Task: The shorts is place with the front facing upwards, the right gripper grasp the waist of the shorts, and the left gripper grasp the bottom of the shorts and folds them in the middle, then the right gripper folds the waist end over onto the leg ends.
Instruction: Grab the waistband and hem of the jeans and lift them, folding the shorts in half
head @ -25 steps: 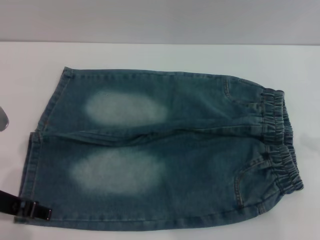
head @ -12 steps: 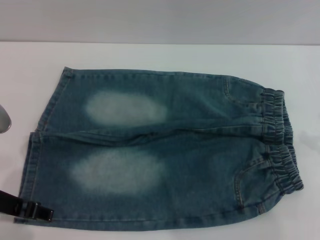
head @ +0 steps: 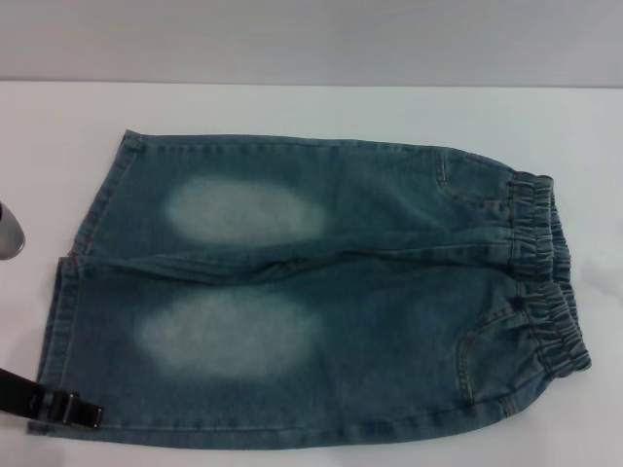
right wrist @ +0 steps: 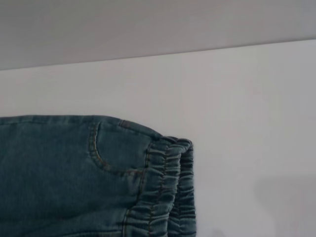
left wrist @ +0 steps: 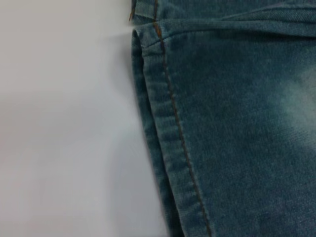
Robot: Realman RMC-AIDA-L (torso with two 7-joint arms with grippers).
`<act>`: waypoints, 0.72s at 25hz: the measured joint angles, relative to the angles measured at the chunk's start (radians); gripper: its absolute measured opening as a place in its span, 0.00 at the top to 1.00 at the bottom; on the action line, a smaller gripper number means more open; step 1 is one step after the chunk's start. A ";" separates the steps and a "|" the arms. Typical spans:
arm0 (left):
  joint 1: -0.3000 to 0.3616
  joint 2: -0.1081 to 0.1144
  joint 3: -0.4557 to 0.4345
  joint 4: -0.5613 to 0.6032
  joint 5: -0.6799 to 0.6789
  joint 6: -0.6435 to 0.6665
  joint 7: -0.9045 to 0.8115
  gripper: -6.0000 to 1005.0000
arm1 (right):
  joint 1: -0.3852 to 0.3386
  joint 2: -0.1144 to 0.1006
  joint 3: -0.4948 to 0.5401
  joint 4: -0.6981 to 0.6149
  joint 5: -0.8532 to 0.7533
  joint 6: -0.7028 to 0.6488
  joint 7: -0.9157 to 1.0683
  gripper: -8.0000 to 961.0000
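Shorts (head: 311,292): blue-green denim, flat on white table (head: 311,107), front up, spread left to right. Waist of the shorts (head: 545,272): gathered elastic band, right end. Bottom of the shorts (head: 73,292): two hemmed leg openings, left end, orange stitching. Two pale oval patches on legs. Left gripper (head: 83,413): black finger tip at near-left hem corner, over denim edge; not gripping, open or closed cannot tell. Right gripper: out of sight. Silver part of left arm: left edge, apart from shorts.
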 joint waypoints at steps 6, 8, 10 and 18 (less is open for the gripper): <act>-0.001 -0.001 0.001 -0.017 0.001 0.010 0.000 0.21 | 0.004 -0.001 0.004 -0.006 0.000 0.007 -0.001 0.22; -0.001 -0.001 0.001 -0.017 0.001 0.010 0.000 0.21 | 0.007 -0.001 0.004 -0.005 0.000 0.007 -0.002 0.22; -0.004 -0.001 0.001 -0.030 0.001 0.016 0.000 0.22 | 0.008 -0.001 0.002 -0.004 0.000 0.007 -0.002 0.22; -0.036 0.001 -0.009 -0.047 0.000 0.006 0.035 0.24 | 0.020 -0.001 0.005 -0.002 0.000 0.015 -0.002 0.22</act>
